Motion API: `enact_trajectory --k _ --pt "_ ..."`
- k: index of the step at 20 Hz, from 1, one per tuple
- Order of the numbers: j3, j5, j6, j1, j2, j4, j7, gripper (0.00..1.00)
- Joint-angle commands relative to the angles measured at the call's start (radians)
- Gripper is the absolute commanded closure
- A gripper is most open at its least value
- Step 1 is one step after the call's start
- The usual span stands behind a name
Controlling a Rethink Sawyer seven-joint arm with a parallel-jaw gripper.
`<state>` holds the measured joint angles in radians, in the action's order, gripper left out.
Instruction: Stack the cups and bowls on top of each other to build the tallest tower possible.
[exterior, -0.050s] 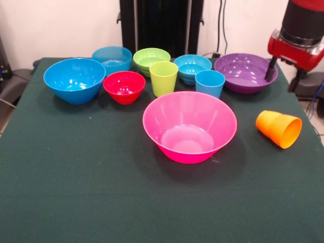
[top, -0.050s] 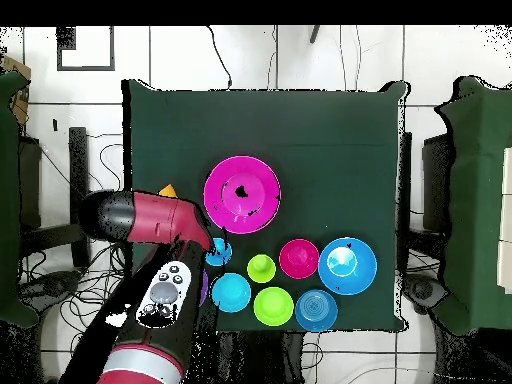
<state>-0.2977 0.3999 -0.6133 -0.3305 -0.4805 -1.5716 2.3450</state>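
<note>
Arm (exterior, -0.050s: 298,30) enters at the front view's upper right edge, hanging over the purple bowl's (exterior, -0.050s: 245,72) rim; two dark fingers (exterior, -0.050s: 271,68) visible, one dipping at that rim, the other off to the side past the desk (exterior, -0.050s: 76,177) edge; they stand apart, clamped on nothing.

No stack built; every piece sits alone on the desk.

Relative to the fingers, front view:
- purple bowl directly under/beside them, upright;
- light blue cup (exterior, -0.050s: 210,83) just beside the purple bowl, on the side away from the fingers, upright;
- cyan bowl (exterior, -0.050s: 192,67) next along, then lime green bowl (exterior, -0.050s: 151,59) with the lime green cup (exterior, -0.050s: 163,78) in front of it;
- red bowl (exterior, -0.050s: 124,86) and large blue bowl (exterior, -0.050s: 75,79) further along the row, well apart from the fingers; small blue bowl (exterior, -0.050s: 112,58) behind those two;
- pink bowl (exterior, -0.050s: 190,126) nearer the camera than the fingers, middle of the desk, upright, empty;
- orange cup (exterior, -0.050s: 279,128) lying on its side, mouth to the right and partly toward the camera, below the fingers in the picture, apart from the pink bowl.

Overhead: arm covers the purple bowl and most of the orange cup; finger tips hidden there.
</note>
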Motion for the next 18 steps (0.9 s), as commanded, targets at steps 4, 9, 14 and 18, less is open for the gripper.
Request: enact_trajectory --k 4,9,14,18 --pt "-0.129 -0.079 -0.147 -0.068 0.264 0.179 0.242 0.0" --pt "-0.271 -0.082 -0.522 -0.092 0.367 0.457 0.348 0.0" --pt "-0.334 -0.043 -0.708 -0.056 0.51 0.723 0.444 0.0" --pt "-0.336 -0.014 -0.785 -0.047 0.533 0.806 0.483 0.0"
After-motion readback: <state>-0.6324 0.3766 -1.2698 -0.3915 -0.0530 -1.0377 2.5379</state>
